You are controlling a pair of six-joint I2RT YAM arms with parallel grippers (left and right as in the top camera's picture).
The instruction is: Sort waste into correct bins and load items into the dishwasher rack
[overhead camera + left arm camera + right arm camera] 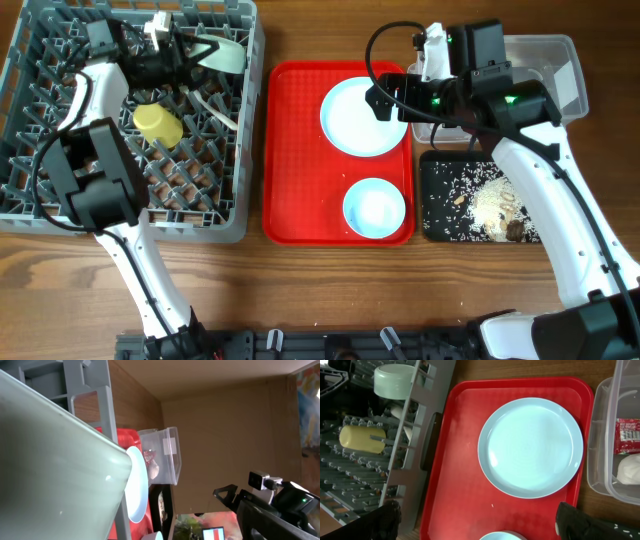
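Observation:
The grey dishwasher rack [230, 215] at the left holds a yellow cup [158, 123] on its side and cream cutlery [215, 108]. My left gripper [190, 52] is at the rack's back, open at the tilted pale-green bowl [222, 55], which fills the left wrist view [50, 470]; its fingers are hidden there. A light-blue plate [362, 115] and a light-blue bowl [374, 208] sit on the red tray. My right gripper [482, 520] is open and empty over the plate [530, 447]. The clear tub [545, 55] holds the red sachet [627, 435] and white tissue [630, 467].
The flat red serving tray [295, 150] lies between the rack and the bins. The black tray [435, 170] in front of the clear tub holds rice grains and brown bits [495, 205]. A few grains lie on the wooden table near it.

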